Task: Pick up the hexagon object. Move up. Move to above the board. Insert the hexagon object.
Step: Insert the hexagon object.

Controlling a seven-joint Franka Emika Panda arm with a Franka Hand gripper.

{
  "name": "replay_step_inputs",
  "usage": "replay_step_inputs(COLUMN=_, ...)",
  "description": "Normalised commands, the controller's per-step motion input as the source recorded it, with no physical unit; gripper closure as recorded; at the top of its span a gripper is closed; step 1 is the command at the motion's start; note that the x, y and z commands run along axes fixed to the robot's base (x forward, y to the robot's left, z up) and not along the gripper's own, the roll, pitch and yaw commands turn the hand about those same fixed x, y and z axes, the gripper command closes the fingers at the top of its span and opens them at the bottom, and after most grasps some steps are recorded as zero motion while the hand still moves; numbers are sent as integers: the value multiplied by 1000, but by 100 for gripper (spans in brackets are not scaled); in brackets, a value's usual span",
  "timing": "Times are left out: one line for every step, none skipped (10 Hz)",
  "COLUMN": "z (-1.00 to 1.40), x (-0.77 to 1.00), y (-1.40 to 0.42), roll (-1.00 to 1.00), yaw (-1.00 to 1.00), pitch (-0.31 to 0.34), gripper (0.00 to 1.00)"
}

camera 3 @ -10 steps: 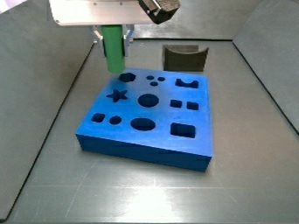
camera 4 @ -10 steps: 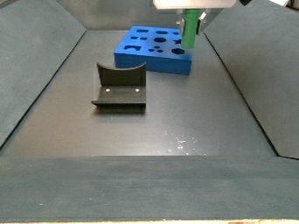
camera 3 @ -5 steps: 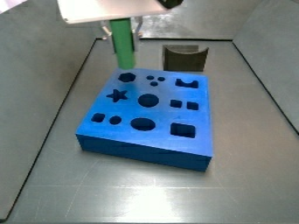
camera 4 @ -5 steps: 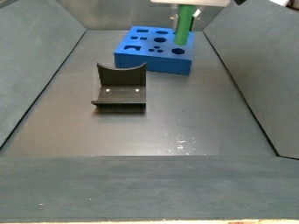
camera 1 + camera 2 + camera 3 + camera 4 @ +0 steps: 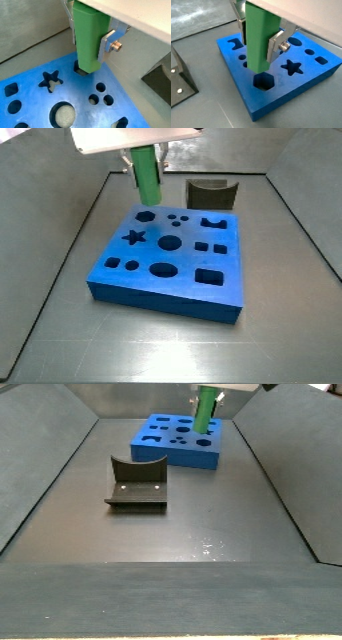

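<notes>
The hexagon object (image 5: 258, 45) is a tall bright green peg held upright, and my gripper (image 5: 256, 47) is shut on its sides with a silver finger plate (image 5: 275, 46) against it. Its lower end hangs just above the board (image 5: 308, 85), a blue foam block with dark cut-outs, over a hexagonal hole (image 5: 262, 81) near the board's corner. In a wrist view the peg (image 5: 87, 40) hides most of that hole (image 5: 80, 70). In one side view the peg (image 5: 144, 178) (image 5: 205, 412) hangs over the board's (image 5: 187, 280) (image 5: 166, 450) far edge.
The dark fixture (image 5: 211, 194) stands on the grey floor just behind the board; in a side view it (image 5: 136, 484) is nearer the camera than the board. Sloping grey tray walls (image 5: 54, 228) rise on each side.
The gripper has carried the green peg a little sideways at the board's corner, rising slightly. The board and fixture have not moved.
</notes>
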Motion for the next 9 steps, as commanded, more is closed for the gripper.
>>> replay_step_inputs(z=-509, x=140, y=-251, roll=240, yaw=-14, pitch=-57, gripper=100)
replay_step_inputs(z=-26, x=14, y=0, roll=9, yaw=0, pitch=0, gripper=100)
replay_step_inputs(z=-726, x=240, y=0, roll=280, yaw=0, pitch=-200, gripper=100)
replay_step_inputs(z=-146, x=143, y=0, roll=0, yaw=0, pitch=0, gripper=100)
replay_step_inputs(z=-283, x=269, y=203, roll=-209, yaw=206, pitch=0, gripper=100)
replay_step_inputs(z=0, x=0, y=0, roll=0, yaw=0, pitch=-6, gripper=100)
replay_step_inputs(z=-37, x=14, y=0, roll=0, yaw=0, pitch=0, gripper=100)
replay_step_inputs(z=-863, x=49, y=0, roll=126, yaw=0, pitch=0, gripper=100)
replay_step_inputs(z=-1000, x=74, y=9, roll=183, yaw=0, pitch=0, gripper=100)
